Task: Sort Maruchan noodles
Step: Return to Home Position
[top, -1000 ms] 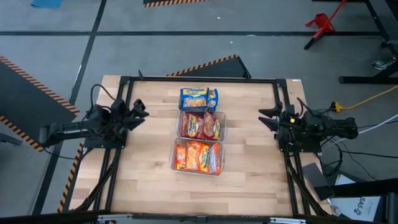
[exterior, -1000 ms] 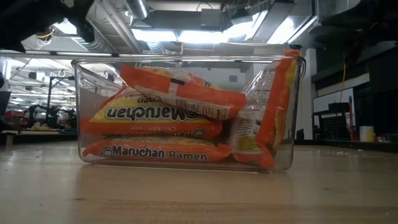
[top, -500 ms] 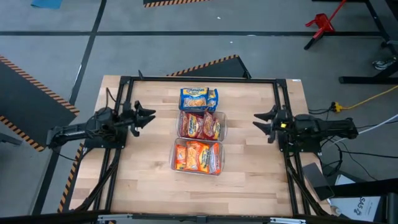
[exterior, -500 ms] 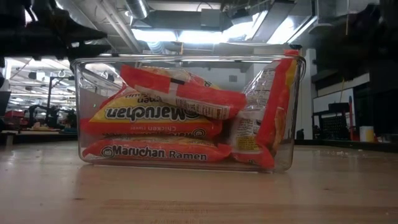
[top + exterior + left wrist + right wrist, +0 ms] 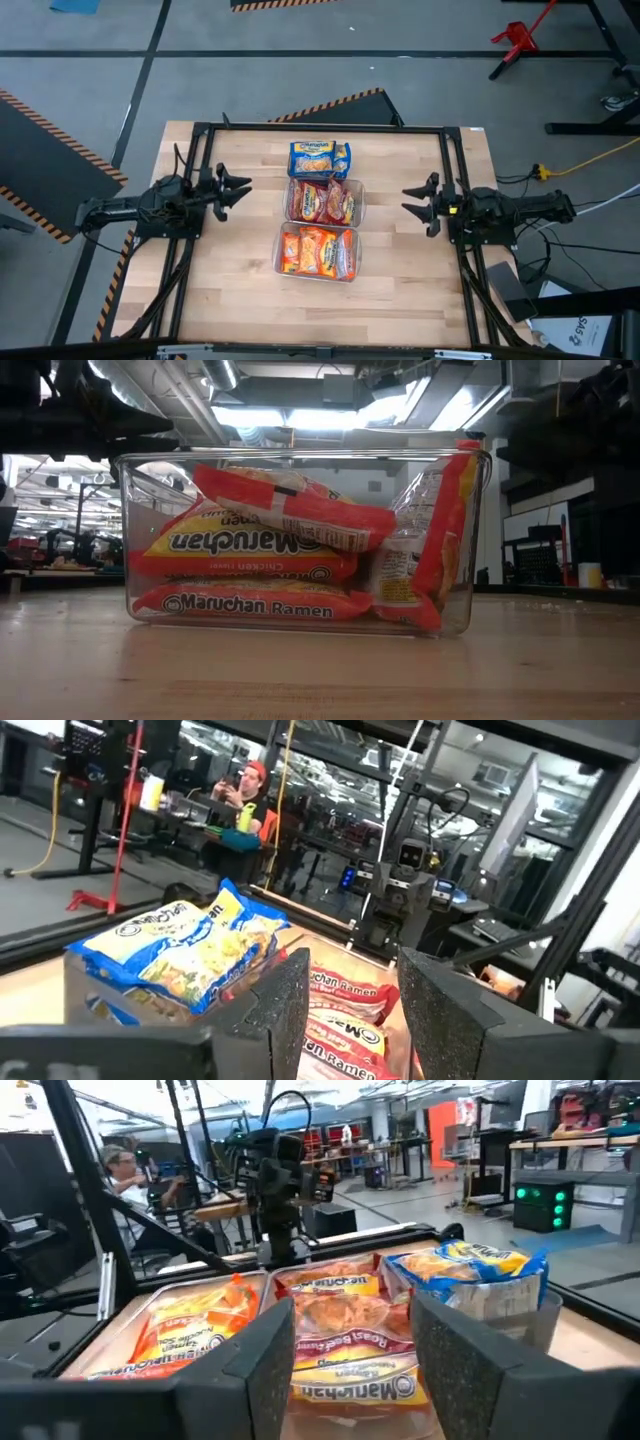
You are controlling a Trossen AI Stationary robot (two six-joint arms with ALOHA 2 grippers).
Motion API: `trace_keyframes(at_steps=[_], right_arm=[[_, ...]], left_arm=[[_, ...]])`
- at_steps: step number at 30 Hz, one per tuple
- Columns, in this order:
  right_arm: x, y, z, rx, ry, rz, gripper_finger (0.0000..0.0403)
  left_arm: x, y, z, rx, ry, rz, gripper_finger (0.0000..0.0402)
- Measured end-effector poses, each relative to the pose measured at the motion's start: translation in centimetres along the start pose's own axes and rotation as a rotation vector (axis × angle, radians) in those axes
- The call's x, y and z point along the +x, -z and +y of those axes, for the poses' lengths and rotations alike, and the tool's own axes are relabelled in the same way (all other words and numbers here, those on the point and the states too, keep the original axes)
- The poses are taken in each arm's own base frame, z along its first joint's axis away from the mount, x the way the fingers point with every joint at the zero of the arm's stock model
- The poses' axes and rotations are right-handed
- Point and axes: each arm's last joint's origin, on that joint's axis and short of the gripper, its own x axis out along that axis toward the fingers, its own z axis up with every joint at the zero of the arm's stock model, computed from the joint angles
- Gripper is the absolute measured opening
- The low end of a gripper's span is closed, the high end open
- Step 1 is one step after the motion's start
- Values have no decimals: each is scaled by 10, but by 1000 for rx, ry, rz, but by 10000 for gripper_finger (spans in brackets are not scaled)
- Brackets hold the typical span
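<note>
Three clear bins stand in a row down the table's middle. The far bin holds blue-and-yellow Maruchan noodles (image 5: 319,158) (image 5: 180,955), the middle one red packets (image 5: 324,202) (image 5: 345,1340), the near one orange packets (image 5: 317,251) (image 5: 290,555). My left gripper (image 5: 236,193) (image 5: 352,970) hovers left of the bins, open and pointing level at them. My right gripper (image 5: 415,203) (image 5: 352,1320) hovers right of the bins, also open and pointing at them. Neither has anything between its fingers.
A black frame (image 5: 320,129) runs round the wooden table (image 5: 240,290). Bare wood lies between each gripper and the bins and along the near edge. People sit at desks in the room beyond (image 5: 245,795) (image 5: 120,1170).
Both arms have sunk lower at the table's sides. My left gripper has tipped down to level and reached a little toward the bins. My right gripper has also come a little toward the bins. The packets and bins have not moved.
</note>
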Motion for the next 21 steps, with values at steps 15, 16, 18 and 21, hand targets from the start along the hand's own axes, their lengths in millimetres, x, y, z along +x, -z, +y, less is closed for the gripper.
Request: trace_keyframes(at_steps=[15, 16, 18, 21], right_arm=[[0, 0, 0, 58, -14, 6, 186], [0, 0, 0, 58, -14, 6, 186], [0, 0, 0, 58, -14, 6, 186], [0, 0, 0, 58, -14, 6, 186]], left_arm=[[0, 0, 0, -2, 5, 2, 147], [0, 0, 0, -2, 5, 2, 147], [0, 0, 0, -2, 5, 2, 147], [0, 0, 0, -2, 5, 2, 147]])
